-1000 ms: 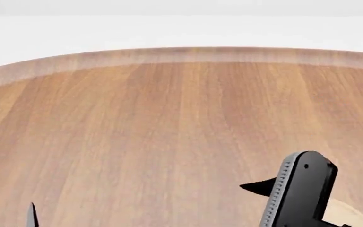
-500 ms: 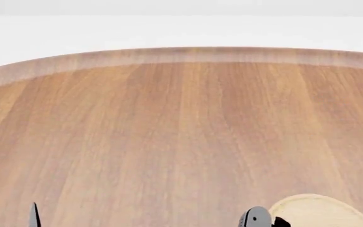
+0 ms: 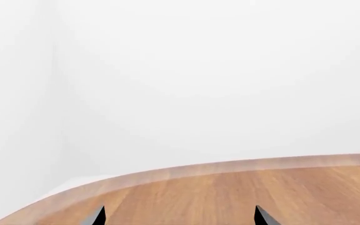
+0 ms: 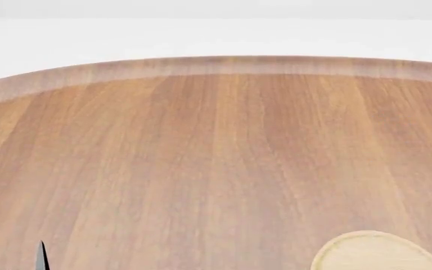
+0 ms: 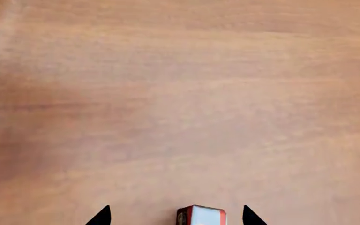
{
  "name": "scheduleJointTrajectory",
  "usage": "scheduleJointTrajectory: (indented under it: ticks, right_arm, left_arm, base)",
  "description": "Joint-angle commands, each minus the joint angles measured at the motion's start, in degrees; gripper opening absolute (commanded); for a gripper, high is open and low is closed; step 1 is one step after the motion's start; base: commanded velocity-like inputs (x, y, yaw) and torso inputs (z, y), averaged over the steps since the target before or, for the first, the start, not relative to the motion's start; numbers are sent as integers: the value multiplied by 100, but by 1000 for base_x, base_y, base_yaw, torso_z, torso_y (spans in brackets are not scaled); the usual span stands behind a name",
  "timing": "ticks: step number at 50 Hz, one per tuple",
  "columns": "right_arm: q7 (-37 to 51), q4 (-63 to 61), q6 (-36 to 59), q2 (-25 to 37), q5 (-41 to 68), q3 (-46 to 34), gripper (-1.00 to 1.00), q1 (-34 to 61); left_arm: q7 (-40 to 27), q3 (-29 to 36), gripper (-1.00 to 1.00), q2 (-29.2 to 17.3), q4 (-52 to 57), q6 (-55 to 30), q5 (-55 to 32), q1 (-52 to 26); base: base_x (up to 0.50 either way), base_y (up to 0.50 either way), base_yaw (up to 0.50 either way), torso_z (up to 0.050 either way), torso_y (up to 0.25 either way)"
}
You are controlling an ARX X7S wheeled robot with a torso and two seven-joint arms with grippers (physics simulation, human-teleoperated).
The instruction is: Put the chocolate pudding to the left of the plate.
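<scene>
The chocolate pudding [image 5: 201,216] shows only in the right wrist view, a small box with a white top and red trim lying on the wood table. It sits between the two dark fingertips of my right gripper [image 5: 176,216], nearer one of them, touching neither. The jaws stand wide open. The plate [image 4: 377,251] is a pale tan disc at the head view's bottom right, cut off by the frame. My left gripper [image 3: 178,216] is open and empty over the table; one fingertip [image 4: 42,256] shows at the head view's bottom left. The right gripper is out of the head view.
The round wooden table [image 4: 216,157] fills the head view, its far edge [image 4: 224,64] curving across the top. In the left wrist view the table's edge [image 3: 186,171] meets a plain white background.
My right gripper has dropped out of the head view through the bottom edge, uncovering the plate. The left fingertip has not moved.
</scene>
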Motion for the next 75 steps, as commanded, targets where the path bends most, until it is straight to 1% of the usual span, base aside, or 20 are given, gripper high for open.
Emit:
scheduleJointTrajectory:
  ticks: [1,11,19,34,46,75]
  right_arm:
    - [118,452,-280,183,81,142,100,-252]
    - [200,474,-408,315,118,161,100,-447]
    - [178,839,-646,210,-1,68,100,-588]
    - [355,1512,-1192,286,248,375,100,-861]
    - [319,1808,-1419,37,176,278,100,-952]
    - [336,2646,-1748,-179,133,310,100,-1061]
  left_arm:
    - [-18,20,100,-9,-31,5,-24,-21]
    - [-31,18,100,-34,-21,18,-57,-16]
    - [-54,15,100,-50,-19,29,-61,-19]
    - [-64,83,100,-56,-87,47,-46,-53]
    - [-81,91,100,-83,-84,52,-68,-54]
    - [-127,150,100,-116,-95,50,-83,-72]
  base:
    - [0,0,0,0,0]
    - [0,0,0,0,0]
    - [0,0,0,0,0]
    - [0,0,0,0,0]
    - [0,0,0,0,0]
    - [0,0,0,0,0]
